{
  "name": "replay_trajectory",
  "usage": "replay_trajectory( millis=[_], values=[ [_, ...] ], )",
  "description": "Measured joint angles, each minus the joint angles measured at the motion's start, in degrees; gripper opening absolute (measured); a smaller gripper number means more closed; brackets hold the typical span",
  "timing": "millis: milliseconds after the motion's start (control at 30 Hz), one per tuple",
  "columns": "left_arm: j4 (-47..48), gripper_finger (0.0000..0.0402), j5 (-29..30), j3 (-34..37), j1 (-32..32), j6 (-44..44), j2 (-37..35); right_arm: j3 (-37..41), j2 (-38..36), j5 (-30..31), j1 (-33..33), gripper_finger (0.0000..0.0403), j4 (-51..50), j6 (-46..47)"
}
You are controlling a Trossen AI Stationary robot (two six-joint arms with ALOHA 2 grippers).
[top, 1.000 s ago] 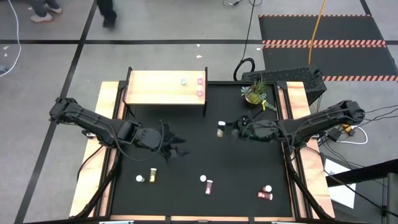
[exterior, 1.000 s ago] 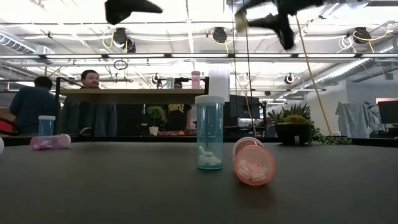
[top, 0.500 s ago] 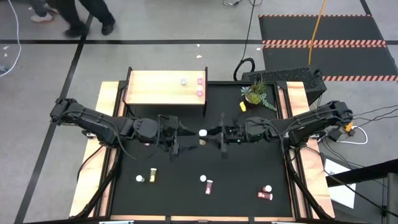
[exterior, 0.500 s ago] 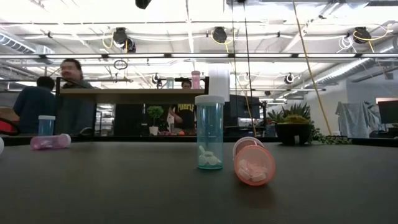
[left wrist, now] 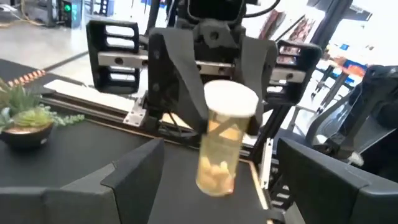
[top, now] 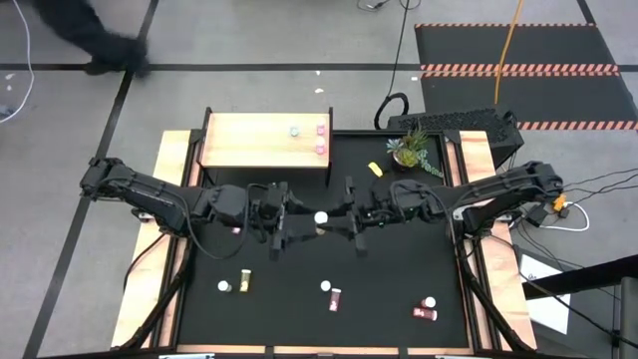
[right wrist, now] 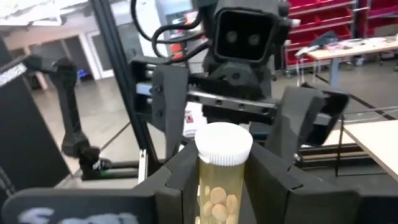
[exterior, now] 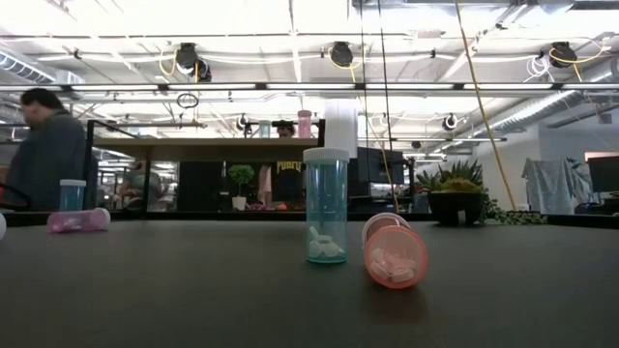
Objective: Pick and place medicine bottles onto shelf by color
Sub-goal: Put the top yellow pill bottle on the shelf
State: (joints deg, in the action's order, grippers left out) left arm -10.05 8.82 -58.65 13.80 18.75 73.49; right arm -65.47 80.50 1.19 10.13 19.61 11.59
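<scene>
The two arms are meeting in front of the shelf, seemingly for a handover: the right end effector is gripping a yellow medicine bottle, white cap up, while the left end effector is facing it with fingers spread wide on either side, not yet closing. Both arms are stretching high and nearly level across the table. Judging by this, the transfer is bringing the bottle within the left arm's reach of the shelf, where three bottles are already standing.
</scene>
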Motion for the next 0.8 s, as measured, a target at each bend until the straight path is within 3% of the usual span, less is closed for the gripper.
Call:
replay_trajectory(
  millis=[133,267,400,567,667,800],
  values=[
    [2.78,0.031,0.37,0.02,0.01,-1.86,-1.13,0.0,-0.16,-1.12,-0.41,0.0104,-0.8,-2.86],
    [2.43,0.031,3.56,-0.04,-0.13,-0.82,-2.8,0.0,0.01,3.61,-0.39,0.0104,-3.64,-7.54],
    [3.47,0.031,8.98,-0.04,-0.18,-1.56,-3.1,0.0,-0.08,13.11,-0.38,0.0104,-6.33,-10.83],
    [2.63,0.031,17.33,-0.04,-0.93,5.51,-3.2,0.02,0.48,25.45,0.35,0.0104,-7.17,-17.7],
    [2.24,0.031,19.69,-0.06,-2.58,8.46,-2.47,0.02,1.29,30.25,0.4,0.0104,-7.39,-20.04],
    [1.01,0.031,19.81,-0.05,-4.48,8.95,-2.22,0.04,1.89,32.13,0.33,0.0104,-6.02,-20.34]
  ],
)
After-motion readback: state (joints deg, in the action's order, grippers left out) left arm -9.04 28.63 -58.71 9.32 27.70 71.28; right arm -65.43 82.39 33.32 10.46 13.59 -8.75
